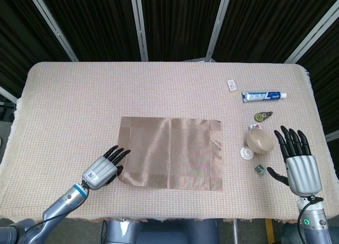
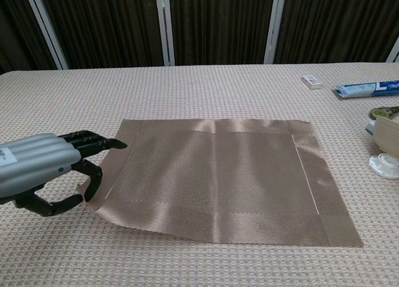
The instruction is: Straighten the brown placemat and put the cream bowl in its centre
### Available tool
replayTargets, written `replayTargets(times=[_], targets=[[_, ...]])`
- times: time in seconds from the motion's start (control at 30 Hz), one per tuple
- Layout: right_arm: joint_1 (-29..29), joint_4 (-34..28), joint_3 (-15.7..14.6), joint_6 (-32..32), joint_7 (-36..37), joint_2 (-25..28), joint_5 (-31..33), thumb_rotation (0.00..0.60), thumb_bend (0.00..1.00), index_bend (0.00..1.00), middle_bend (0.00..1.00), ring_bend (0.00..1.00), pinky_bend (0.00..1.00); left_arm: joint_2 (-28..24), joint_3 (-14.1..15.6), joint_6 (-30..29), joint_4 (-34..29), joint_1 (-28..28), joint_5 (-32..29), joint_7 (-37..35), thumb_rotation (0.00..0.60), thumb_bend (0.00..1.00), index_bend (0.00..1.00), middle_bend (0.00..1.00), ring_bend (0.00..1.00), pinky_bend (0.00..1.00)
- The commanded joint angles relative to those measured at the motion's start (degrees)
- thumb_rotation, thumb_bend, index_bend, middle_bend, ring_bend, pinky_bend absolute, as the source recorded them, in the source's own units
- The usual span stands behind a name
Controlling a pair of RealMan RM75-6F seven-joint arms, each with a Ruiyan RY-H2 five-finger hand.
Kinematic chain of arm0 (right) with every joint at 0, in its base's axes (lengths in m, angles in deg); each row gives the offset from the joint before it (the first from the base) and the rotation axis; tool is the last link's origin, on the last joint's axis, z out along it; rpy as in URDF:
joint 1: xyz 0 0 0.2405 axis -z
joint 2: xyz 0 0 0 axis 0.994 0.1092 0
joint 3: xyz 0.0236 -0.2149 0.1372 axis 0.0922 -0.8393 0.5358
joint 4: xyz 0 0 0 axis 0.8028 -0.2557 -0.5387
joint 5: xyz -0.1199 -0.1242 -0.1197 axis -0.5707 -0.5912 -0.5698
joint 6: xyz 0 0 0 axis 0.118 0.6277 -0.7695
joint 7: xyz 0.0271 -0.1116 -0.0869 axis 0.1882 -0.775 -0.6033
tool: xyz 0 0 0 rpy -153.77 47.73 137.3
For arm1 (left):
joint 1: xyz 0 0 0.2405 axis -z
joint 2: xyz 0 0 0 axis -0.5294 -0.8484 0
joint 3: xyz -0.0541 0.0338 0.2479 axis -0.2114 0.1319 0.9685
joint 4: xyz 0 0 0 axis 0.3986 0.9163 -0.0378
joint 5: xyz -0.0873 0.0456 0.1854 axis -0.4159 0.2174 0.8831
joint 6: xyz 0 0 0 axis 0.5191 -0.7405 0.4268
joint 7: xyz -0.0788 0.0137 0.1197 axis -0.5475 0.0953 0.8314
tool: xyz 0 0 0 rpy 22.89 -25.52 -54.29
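The brown placemat (image 1: 170,151) lies near the table's front centre, its edges about square with the table; in the chest view the placemat (image 2: 218,175) has its near-left corner lifted. My left hand (image 1: 104,169) pinches that corner between thumb and fingers, seen in the chest view as the left hand (image 2: 47,171). The cream bowl (image 1: 259,140) stands upright to the right of the mat, and only its edge (image 2: 388,136) shows in the chest view. My right hand (image 1: 299,162) hovers open, fingers spread, just right of the bowl and apart from it.
A toothpaste tube (image 1: 264,96) and a small white box (image 1: 231,85) lie at the back right. A small round thing (image 1: 260,116), a white lid (image 1: 246,153) and a tiny grey piece (image 1: 260,169) surround the bowl. The table is covered in a beige woven cloth (image 1: 79,101).
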Motion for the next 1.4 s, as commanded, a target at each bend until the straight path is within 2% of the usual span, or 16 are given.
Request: replayTargets(times=[0.03,0.23,0.77,0.8,0.83,0.9,0.93,1.0,1.03,1.27,1.4], targets=[[0.1,0.0,0.0,0.1,0.0,0.1,-0.2,0.6,0.0,0.0,0.0,0.0,0.0,-1.2,1.3,0.3,-2.3,-1.0,0.4,1.8,0.6,0.52,0.65,0.0,0.0,0.0],[0.3,-0.2,0.1,0.3,-0.1,0.1,-0.5,0.6,0.0,0.0,0.0,0.0,0.0,-2.2,2.1,1.0,-4.3,-1.7,0.7,3.1,0.6,0.52,0.65,0.0,0.0,0.0],[0.8,-0.7,0.0,0.7,-0.1,0.4,-1.4,0.6,0.0,0.0,0.0,0.0,0.0,-3.1,2.4,1.1,-3.6,-3.5,0.8,2.5,0.6,0.53,0.64,0.0,0.0,0.0],[0.8,-0.7,0.0,0.7,-0.1,0.5,-1.5,0.6,0.0,0.0,0.0,0.0,0.0,-3.2,2.4,1.1,-3.6,-3.5,0.9,2.4,0.6,0.52,0.62,0.0,0.0,0.0],[0.8,-0.8,0.0,0.7,-0.1,0.5,-1.5,0.6,0.0,0.0,0.0,0.0,0.0,-3.3,2.4,1.0,-3.6,-3.6,1.0,2.3,0.6,0.49,0.55,0.0,0.0,0.0],[0.9,-0.8,0.0,0.7,-0.1,0.5,-1.6,0.6,0.0,0.0,0.0,0.0,0.0,-3.4,2.5,1.1,-3.7,-3.8,1.3,2.2,0.6,0.32,0.31,0.0,0.0,0.0],[0.9,-0.8,0.0,0.7,-0.1,0.5,-1.6,0.6,0.0,0.0,0.0,0.0,0.0,-3.5,2.6,1.2,-3.7,-3.8,1.4,2.0,0.6,0.18,0.15,0.0,0.0,0.0],[0.9,-0.8,0.1,0.7,-0.1,0.6,-1.6,0.6,0.0,0.0,0.0,0.0,0.0,-3.9,2.7,1.1,-4.0,-4.1,1.3,1.8,0.6,0.04,0.02,0.0,0.0,0.0],[1.0,-0.8,0.1,0.6,-0.1,0.6,-1.4,0.6,0.0,0.0,0.0,0.0,0.0,-4.3,2.7,1.0,-4.3,-4.3,1.1,1.8,0.6,0.0,0.0,0.0,0.0,0.0],[0.9,-0.5,0.4,-0.7,0.2,0.6,0.0,0.6,0.0,0.0,0.0,0.0,0.0,-9.1,2.5,-2.3,-8.8,-6.0,1.2,-0.5,0.6,0.0,0.0,0.0,0.0,0.0],[0.5,0.1,0.6,-2.2,0.2,0.5,1.2,0.6,0.0,0.0,0.0,0.0,0.0,-12.0,0.5,-7.1,-11.6,-7.7,0.9,-0.7,0.6,0.0,0.0,0.0,0.0,0.0]])
